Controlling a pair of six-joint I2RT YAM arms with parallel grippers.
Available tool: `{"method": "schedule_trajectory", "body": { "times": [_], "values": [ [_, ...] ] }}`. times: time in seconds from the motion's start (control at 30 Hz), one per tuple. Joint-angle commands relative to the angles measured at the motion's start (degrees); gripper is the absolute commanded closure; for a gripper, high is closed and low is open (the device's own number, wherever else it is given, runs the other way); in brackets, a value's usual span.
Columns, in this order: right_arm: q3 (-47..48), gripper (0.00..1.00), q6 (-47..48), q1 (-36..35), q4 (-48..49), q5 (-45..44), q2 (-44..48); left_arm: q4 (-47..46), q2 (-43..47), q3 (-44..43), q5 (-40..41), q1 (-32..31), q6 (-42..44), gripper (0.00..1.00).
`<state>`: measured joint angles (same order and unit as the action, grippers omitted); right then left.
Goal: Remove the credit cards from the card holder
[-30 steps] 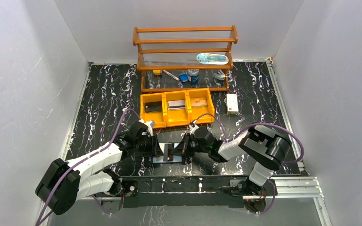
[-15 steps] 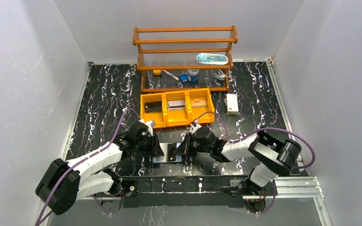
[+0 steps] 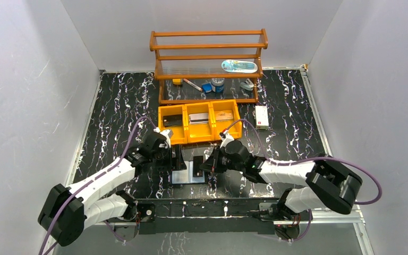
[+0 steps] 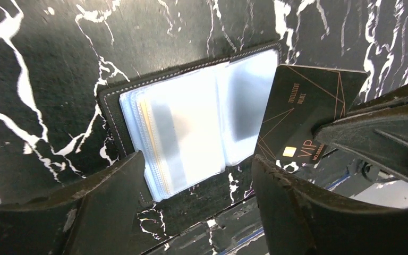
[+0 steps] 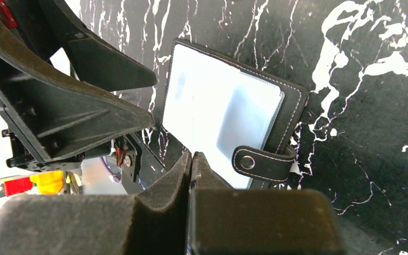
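The card holder [image 3: 190, 176] lies open near the table's front edge, black outside, with pale clear sleeves [image 4: 191, 122] showing and its snap strap [image 5: 260, 161] to one side. A black credit card [image 4: 308, 114] with gold lines and "VIP" print hangs over the holder's right part. My right gripper [image 5: 191, 155] is shut on that card's corner, and in the top view the gripper [image 3: 210, 164] and the card [image 3: 198, 159] sit over the holder's right side. My left gripper [image 4: 196, 159] is open above the holder's left part [image 3: 178, 159], with nothing between its fingers.
A yellow three-compartment tray [image 3: 199, 139] stands just beyond the grippers with flat items in it. Behind it is a wooden shelf [image 3: 207, 59] with small objects. A white box [image 3: 261, 117] lies right of the tray. The mounting rail [image 3: 244, 205] runs along the front edge.
My left gripper has opened and drawn back off the holder. The right gripper, still shut, has shifted toward the far side with the black card, now outside the sleeves.
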<state>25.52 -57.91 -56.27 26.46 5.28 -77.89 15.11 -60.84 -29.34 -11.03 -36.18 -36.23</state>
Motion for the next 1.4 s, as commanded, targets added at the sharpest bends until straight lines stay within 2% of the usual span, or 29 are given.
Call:
{"method": "schedule_trajectory", "body": {
  "times": [0.0, 0.1, 0.23, 0.43, 0.53, 0.73, 0.83, 0.93, 1.07, 1.23, 1.37],
  "values": [
    [2.9, 1.0, 5.7, 0.2, -4.0, -4.4, 5.4, 7.2, 3.8, -6.3, 4.8, 0.0, 3.8, 0.23],
    [3.4, 1.0, 8.1, 0.1, -6.5, -6.9, 8.6, 10.5, 4.3, -9.7, 7.0, 0.0, 7.0, 0.11],
    [4.4, 1.0, 14.0, 0.1, -9.7, -8.6, 11.3, 14.4, 5.1, -13.0, 13.8, 0.0, 11.4, 0.02],
    [8.1, 1.0, 25.0, 0.1, -16.8, -12.3, 13.6, 14.1, 8.9, -12.4, 23.9, 0.0, 14.6, 0.02],
    [9.9, 1.0, 31.1, 0.2, -19.3, -19.3, 16.0, 10.3, 11.5, -10.0, 24.0, 0.1, 14.3, 0.02],
    [11.3, 1.0, 43.2, 0.5, -19.9, -36.3, 20.1, 10.5, 11.0, -10.3, 27.8, 0.1, 14.5, 0.02],
    [13.3, 1.0, 49.2, 2.7, -20.4, -39.4, 19.6, 10.9, 10.7, -10.4, 29.4, 1.2, 13.8, 0.02],
    [16.0, 1.0, 52.6, 7.2, -22.5, -37.7, 17.4, 11.0, 9.6, -10.3, 27.2, 5.6, 13.4, 0.02],
    [19.3, 1.0, 56.4, 15.2, -24.1, -27.1, 13.6, 11.0, 6.9, -10.9, 21.9, 13.1, 13.2, 0.02],
    [21.8, 1.0, 65.1, 19.2, -23.0, -19.1, 8.2, 12.6, 5.1, -11.5, 24.9, 14.4, 12.6, 0.02],
    [26.0, 1.0, 71.4, 20.4, -25.0, -17.6, 1.6, 12.9, 6.5, -11.6, 26.1, 14.3, 12.5, 0.02]
  ]
}}
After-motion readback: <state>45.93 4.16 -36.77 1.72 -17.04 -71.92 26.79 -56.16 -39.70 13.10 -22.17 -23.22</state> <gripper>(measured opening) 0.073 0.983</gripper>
